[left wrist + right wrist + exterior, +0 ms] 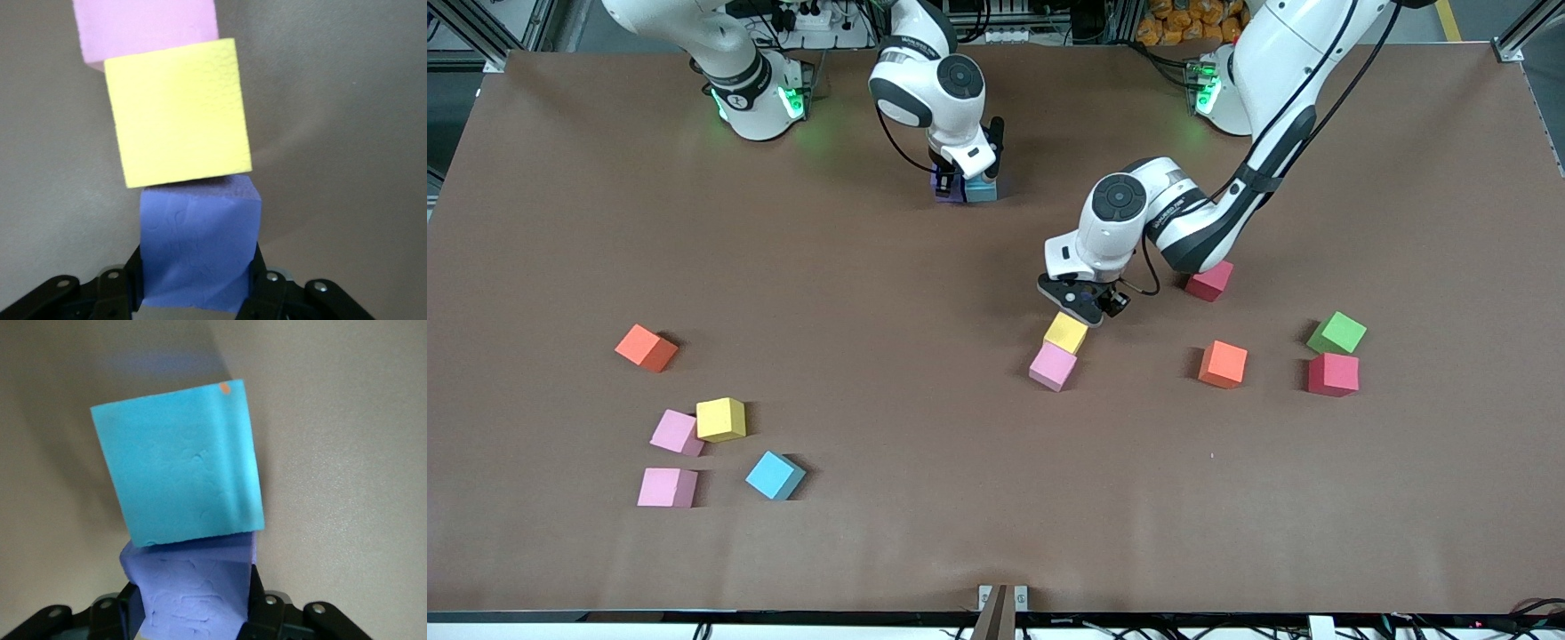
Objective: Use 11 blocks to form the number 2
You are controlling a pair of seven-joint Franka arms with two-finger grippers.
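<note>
left gripper (199, 293) pinches purple cube (200, 253), touching yellow cube (1066, 332), pink cube (1052, 365) just nearer camera. right gripper (193, 613) pinches second purple cube (193, 593) touching cyan cube (180, 467), well apart from yellow cube.

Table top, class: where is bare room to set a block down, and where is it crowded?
Free: the wide brown table between the blue cube and the pink cube, and the strip nearest the front camera. Crowded: around the left gripper by the yellow cube, and the cluster round the green cube.

glossy white arms (1254, 133), black joints
</note>
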